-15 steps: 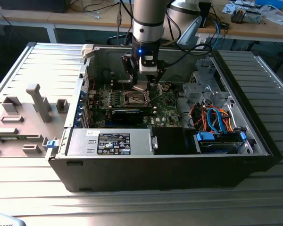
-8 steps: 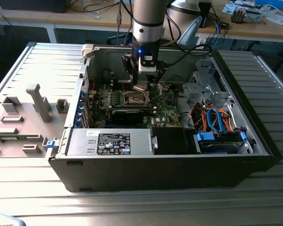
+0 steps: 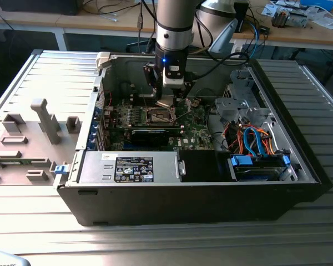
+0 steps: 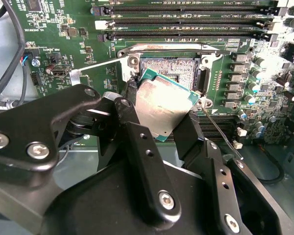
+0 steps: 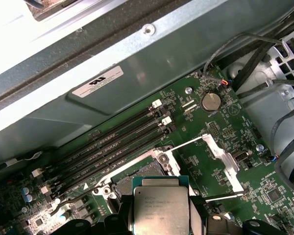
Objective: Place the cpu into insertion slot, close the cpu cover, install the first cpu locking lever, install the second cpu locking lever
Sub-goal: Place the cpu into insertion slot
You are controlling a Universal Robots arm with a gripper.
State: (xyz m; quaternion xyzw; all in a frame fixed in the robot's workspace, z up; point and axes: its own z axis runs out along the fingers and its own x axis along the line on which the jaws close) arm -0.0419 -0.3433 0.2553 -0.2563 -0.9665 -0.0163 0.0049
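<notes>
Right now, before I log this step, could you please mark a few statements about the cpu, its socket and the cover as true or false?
1. The gripper is shut on the cpu. True.
2. The cpu sits flat in the insertion slot. False: the gripper holds it over the slot, whose contact field shows bare.
3. The cpu cover is closed over the slot. False: it is swung open beside the slot.
4. The long memory slots next to the socket are empty. True.
</notes>
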